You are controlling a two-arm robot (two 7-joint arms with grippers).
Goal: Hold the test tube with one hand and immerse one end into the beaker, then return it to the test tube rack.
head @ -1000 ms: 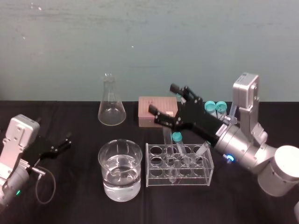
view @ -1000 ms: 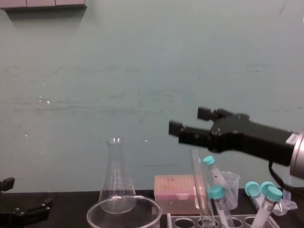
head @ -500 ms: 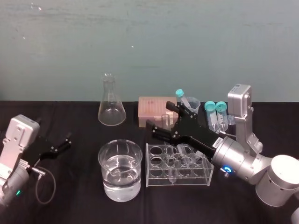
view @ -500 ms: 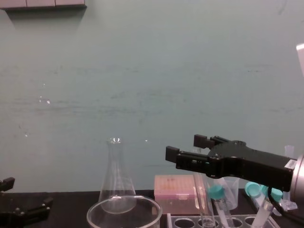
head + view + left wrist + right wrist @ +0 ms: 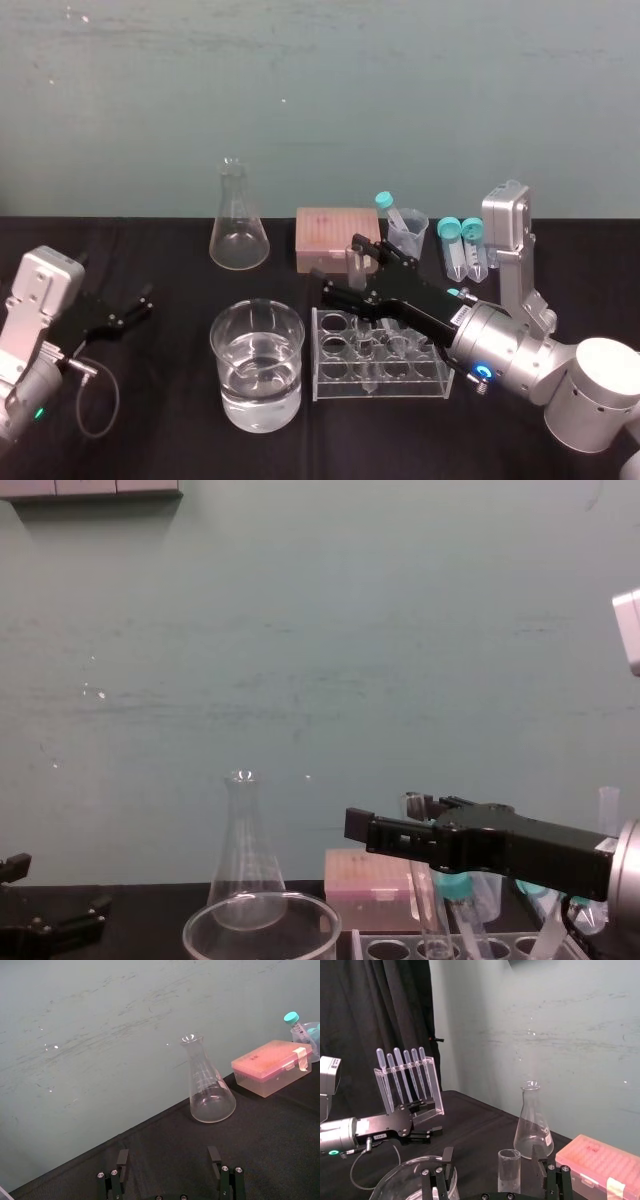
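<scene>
Right hand (image 5: 344, 267), spread wide, straddles the test tube (image 5: 509, 1167) in its rack (image 5: 330, 386).

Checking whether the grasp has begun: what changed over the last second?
The right gripper came down from above the test tube rack; its open fingers now flank the test tube near its top, not closed on it. Tube, beaker and parked left gripper stayed put.

The chest view's lower edge cuts the beaker (image 5: 262, 898) to its rim and upper wall, and the test tube rack (image 5: 362, 946) to its top plate. There the right gripper (image 5: 380, 815) crosses the test tube (image 5: 429, 910) and hides a stretch below its mouth. Which rack hole holds the tube cannot be made out.
</scene>
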